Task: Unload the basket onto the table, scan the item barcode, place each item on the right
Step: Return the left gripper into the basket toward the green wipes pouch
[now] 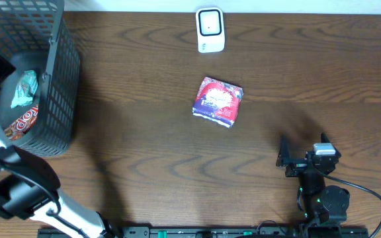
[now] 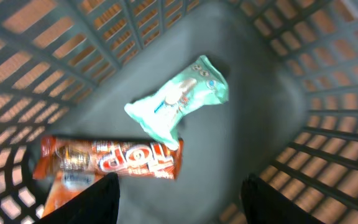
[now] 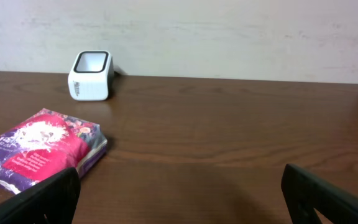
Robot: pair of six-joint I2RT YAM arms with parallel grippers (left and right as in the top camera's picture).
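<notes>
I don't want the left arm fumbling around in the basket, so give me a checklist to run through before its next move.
1. Left gripper fingers open, nothing between them: ok.
2. Left gripper above the basket floor, with the snacks in view below: ok.
3. Mint-green packet lies uppermost, its end overlapping the orange Top bar: ok.
4. Barcode on the mint-green packet in sight: cannot tell.
5. Scanner has nothing on or against it: ok. The pink packet lies apart from it.
6. Right gripper open, empty, off to the side: ok.
</notes>
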